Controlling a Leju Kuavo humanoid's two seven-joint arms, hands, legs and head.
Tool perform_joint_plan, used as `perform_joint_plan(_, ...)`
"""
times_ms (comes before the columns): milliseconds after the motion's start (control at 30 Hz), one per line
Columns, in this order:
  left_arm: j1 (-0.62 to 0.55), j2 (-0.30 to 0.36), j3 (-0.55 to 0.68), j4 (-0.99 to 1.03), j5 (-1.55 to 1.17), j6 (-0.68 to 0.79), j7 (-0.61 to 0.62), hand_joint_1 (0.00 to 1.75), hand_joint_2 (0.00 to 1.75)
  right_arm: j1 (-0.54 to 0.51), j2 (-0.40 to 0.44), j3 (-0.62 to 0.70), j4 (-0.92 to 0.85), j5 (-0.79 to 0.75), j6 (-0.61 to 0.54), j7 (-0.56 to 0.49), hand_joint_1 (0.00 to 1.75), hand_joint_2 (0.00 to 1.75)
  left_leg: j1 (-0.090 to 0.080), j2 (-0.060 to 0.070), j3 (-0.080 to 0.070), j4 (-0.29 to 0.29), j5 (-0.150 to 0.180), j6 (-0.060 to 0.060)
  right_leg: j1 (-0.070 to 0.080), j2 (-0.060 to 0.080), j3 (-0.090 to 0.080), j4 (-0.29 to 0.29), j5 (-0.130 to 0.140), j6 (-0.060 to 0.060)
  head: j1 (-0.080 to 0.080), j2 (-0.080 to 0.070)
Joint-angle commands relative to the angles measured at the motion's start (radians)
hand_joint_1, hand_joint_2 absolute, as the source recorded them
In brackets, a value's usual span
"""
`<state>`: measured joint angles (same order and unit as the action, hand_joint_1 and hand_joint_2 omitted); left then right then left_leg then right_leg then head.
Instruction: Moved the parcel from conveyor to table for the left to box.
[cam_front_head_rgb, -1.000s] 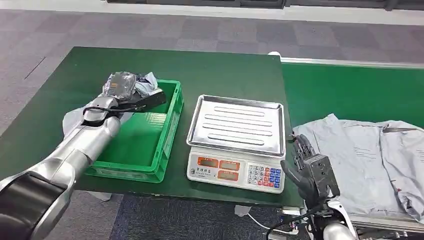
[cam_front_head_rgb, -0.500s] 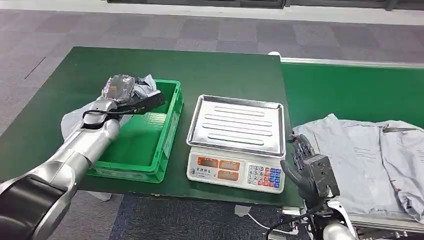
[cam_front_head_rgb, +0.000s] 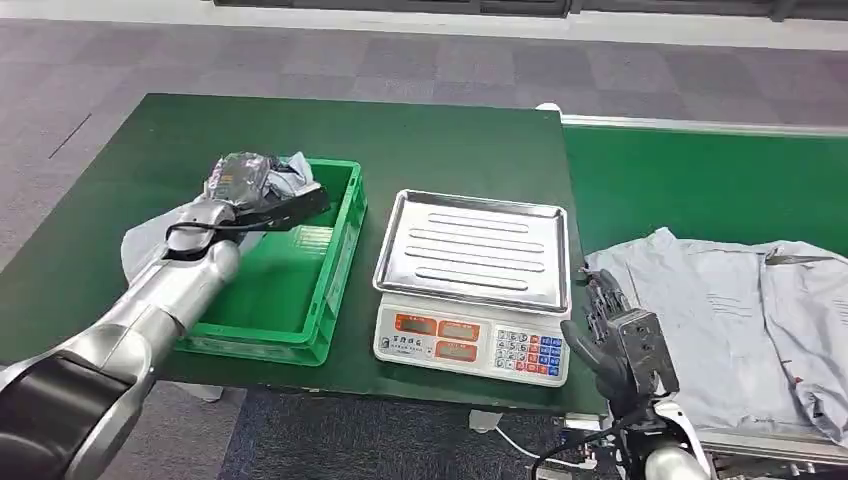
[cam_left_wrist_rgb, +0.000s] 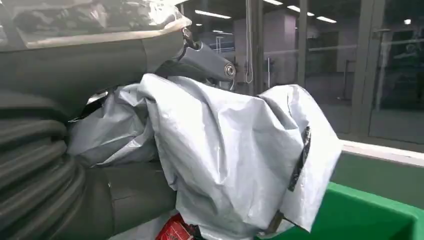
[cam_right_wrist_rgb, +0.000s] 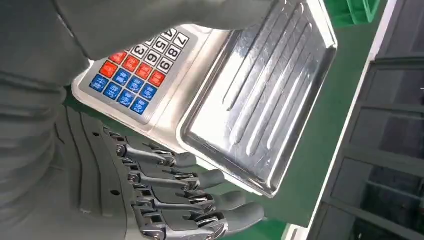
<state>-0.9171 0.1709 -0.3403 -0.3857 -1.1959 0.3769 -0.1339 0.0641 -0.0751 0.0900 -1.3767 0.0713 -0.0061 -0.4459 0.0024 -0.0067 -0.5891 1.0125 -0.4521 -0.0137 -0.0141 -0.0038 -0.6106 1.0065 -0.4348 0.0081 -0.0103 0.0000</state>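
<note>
One parcel (cam_front_head_rgb: 262, 172) — held by left hand (cam_front_head_rgb: 285, 205) | over green bin (cam_front_head_rgb: 335, 270)

Silver arms, dark fingers (cam_right_wrist_rgb: 220, 202), black cables.

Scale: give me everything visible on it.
The scale stands on the green table, between the green bin and the conveyor. On top is a bare, shiny metal tray with raised ribs and an upturned rim. The white sloped front carries three orange-lit displays and a keypad of white, blue and red keys. The right hand hangs beside its keypad corner, fingers apart, not visibly touching.
</note>
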Motion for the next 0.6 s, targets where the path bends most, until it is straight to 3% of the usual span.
perform_joint_plan(33, -0.023, -0.032, 0.062, 0.054, -0.018, -0.014, -0.001, 1.75, 1.75, -0.022, 0.026, -0.048, 0.040, -0.001, 0.000, 0.001, 0.00, 1.75, 0.000, 0.000, 0.001, -0.001, 0.000, 0.000, 0.000, 0.000, 0.001, -0.001, 0.000, 0.000, 0.000, 0.000)
perform_joint_plan(133, -0.023, -0.031, 0.061, 0.054, -0.020, -0.014, -0.001, 1.75, 1.75, -0.023, 0.027, -0.047, 0.040, -0.001, 0.000, 0.001, 0.00, 1.75, 0.001, 0.000, 0.001, 0.000, 0.000, 0.000, 0.001, 0.000, 0.001, -0.001, 0.000, 0.000, 0.000, 0.000)
perform_joint_plan(167, -0.023, -0.033, 0.062, 0.057, -0.019, -0.019, -0.001, 1.38, 1.75, -0.024, 0.030, -0.045, 0.037, -0.001, 0.000, 0.001, 0.00, 1.75, 0.001, 0.001, 0.002, -0.001, 0.000, 0.000, 0.001, 0.000, 0.002, -0.002, 0.000, -0.001, 0.000, 0.000)
perform_joint_plan(200, -0.024, -0.034, 0.065, 0.061, -0.017, -0.026, 0.000, 0.19, 1.75, -0.022, 0.030, -0.045, 0.034, -0.001, -0.001, 0.001, 0.00, 1.75, 0.001, 0.000, 0.001, 0.000, 0.000, 0.000, 0.001, 0.000, 0.001, -0.001, 0.000, -0.001, 0.000, 0.000)
perform_joint_plan(233, -0.023, -0.034, 0.064, 0.061, -0.019, -0.028, -0.001, 0.02, 1.75, -0.021, 0.031, -0.046, 0.031, 0.000, -0.001, 0.001, 0.00, 1.75, 0.001, 0.001, 0.002, -0.002, 0.000, 0.000, 0.002, 0.000, 0.003, -0.003, 0.001, -0.001, 0.000, 0.000)
perform_joint_plan(600, -0.017, -0.046, 0.070, 0.063, -0.031, -0.036, -0.003, 0.00, 1.75, -0.024, 0.029, -0.051, 0.030, 0.004, -0.003, 0.003, 0.00, 1.75, 0.001, 0.000, 0.001, -0.001, 0.000, 0.000, 0.001, 0.000, 0.002, -0.002, 0.000, 0.000, 0.000, 0.000)
